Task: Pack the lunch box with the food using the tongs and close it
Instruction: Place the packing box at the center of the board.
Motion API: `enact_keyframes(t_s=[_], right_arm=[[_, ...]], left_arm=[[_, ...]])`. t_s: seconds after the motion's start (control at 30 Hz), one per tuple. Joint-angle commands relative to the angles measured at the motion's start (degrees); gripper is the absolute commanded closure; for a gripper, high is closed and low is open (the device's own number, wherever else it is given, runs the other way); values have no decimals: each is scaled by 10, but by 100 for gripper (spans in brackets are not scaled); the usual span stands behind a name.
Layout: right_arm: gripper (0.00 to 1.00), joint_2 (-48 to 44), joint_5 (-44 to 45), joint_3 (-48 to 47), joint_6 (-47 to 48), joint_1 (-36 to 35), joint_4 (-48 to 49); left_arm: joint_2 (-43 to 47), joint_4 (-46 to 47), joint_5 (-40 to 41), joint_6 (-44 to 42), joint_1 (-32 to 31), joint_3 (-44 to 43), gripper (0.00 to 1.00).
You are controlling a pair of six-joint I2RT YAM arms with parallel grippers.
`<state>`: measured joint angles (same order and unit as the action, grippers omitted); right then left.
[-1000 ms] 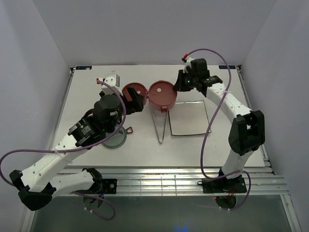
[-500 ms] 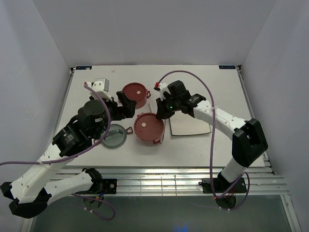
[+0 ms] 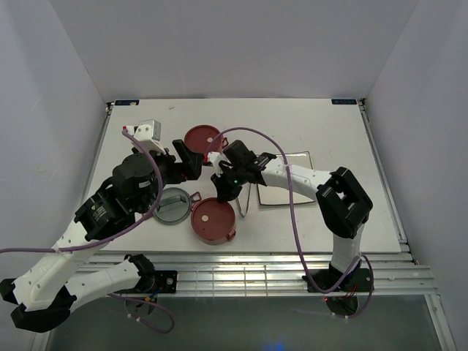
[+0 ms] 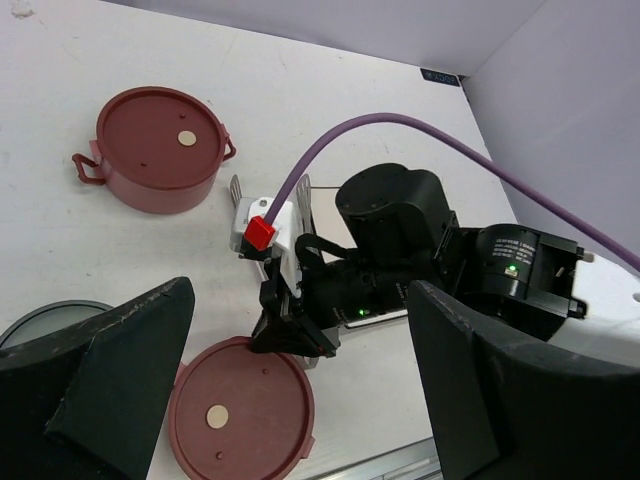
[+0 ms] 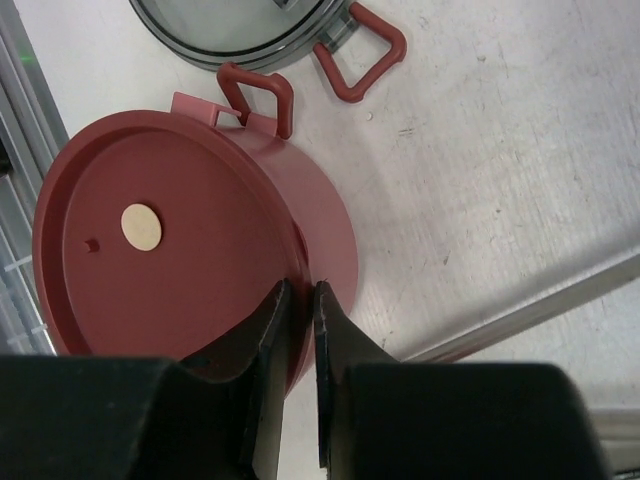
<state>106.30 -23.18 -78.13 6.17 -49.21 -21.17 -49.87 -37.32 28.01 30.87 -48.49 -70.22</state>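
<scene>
- Overhead view: the right gripper [image 3: 223, 193] sits at the far rim of the gripped bowl [image 3: 213, 218] of the lunch box; jaw detail cannot be made out from this height
- Right wrist view settles it: the jaws are nearly together, pinching the bowl's thin side wall, one finger [image 5: 268, 345] inside the rim, the other outside
- Same view only: the grey cover [image 5: 235, 30] lies past the bowl, ahead of the jaws, with two red loop clasps [image 5: 362, 50] on its edge
- Left wrist view: the left gripper [image 3: 189, 158] has its jaws spread wide and empty; both dark fingers [image 4: 105, 395] frame the right gripper and the gripped bowl between them
- That view also shows the second bowl [image 4: 160, 148] ahead and to one side of the spread jaws, apart from them, standing alone
- Tongs [image 3: 244, 208] lie flat just beside the right jaws, partly under that arm, ends splayed beside the white plate [image 3: 274, 196]
- Surface: white table [image 3: 351, 146], lightly scuffed; slotted metal rail [image 3: 241, 278] along the near edge; plain pale walls [image 3: 219, 44] on three sides
- Materials: both bowls round, matt dusty red, each closed by a flat recessed disc lid with a pale round spot; cover smooth grey; tongs thin bright metal; plate square and flat
</scene>
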Motion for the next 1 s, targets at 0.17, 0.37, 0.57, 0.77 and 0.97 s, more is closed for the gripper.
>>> enact_keyframes(t_s=[0.17, 0.37, 0.57, 0.77, 0.97], right_arm=[[84, 43, -53, -92, 44, -3, 22], [54, 57, -27, -142, 48, 3, 8], [47, 2, 4, -131, -26, 17, 12], [48, -109, 57, 38, -125, 7, 90], [44, -177, 219, 90, -262, -30, 65]], left_arm=[[4, 79, 82, -34, 2, -24, 2], [-168, 28, 62, -38, 70, -187, 2], [-276, 12, -166, -6, 317, -229, 2], [-352, 30, -357, 13, 436, -218, 5], [-332, 75, -380, 30, 435, -71, 6]])
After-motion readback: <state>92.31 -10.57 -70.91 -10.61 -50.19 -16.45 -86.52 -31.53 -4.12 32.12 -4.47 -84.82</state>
